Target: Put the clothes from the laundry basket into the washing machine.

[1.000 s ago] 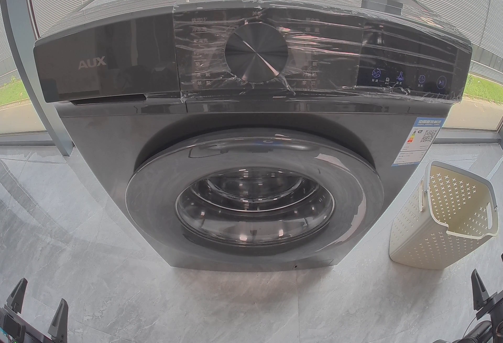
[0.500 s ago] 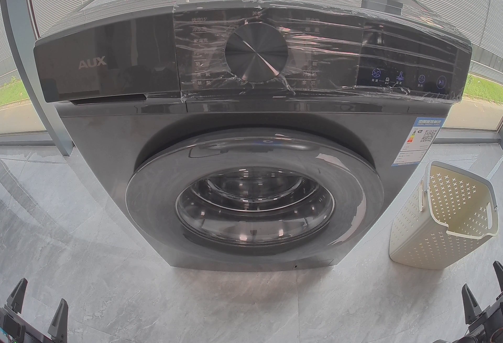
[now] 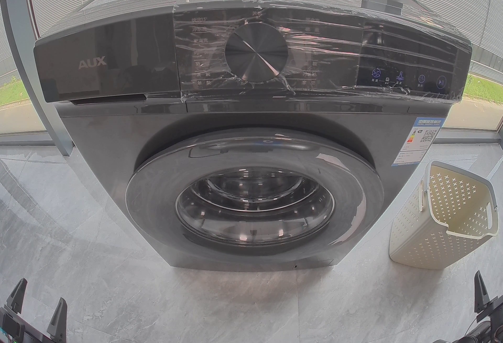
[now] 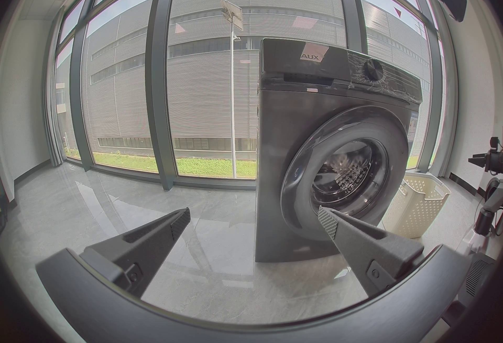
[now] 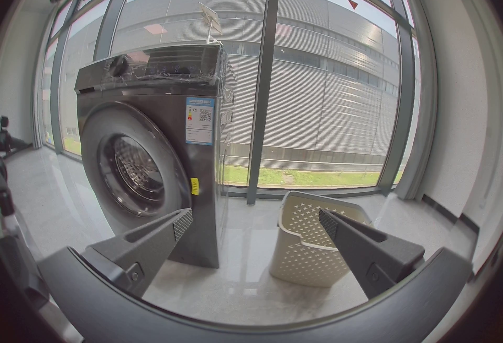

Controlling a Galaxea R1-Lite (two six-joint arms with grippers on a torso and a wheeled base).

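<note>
A dark grey washing machine (image 3: 251,113) stands in front of me, and its round glass door (image 3: 255,200) is shut. To the right of it, on the floor, sits a cream perforated laundry basket (image 3: 445,218); the inner walls that show are bare. My left gripper (image 3: 41,292) hangs low at the near left, open and holding nothing. My right gripper (image 5: 254,215) is low at the near right, short of the basket (image 5: 314,244), also open with nothing in it. One of its fingers (image 3: 480,290) shows in the head view.
Grey marble floor (image 3: 105,265) lies open in front of the machine and around the basket. Tall windows with dark frames (image 4: 157,71) run behind the machine. A white wall (image 5: 456,113) stands to the right of the basket.
The right gripper has shifted a little at the near right edge of the head view. The left gripper, the machine and the basket are where they were.
</note>
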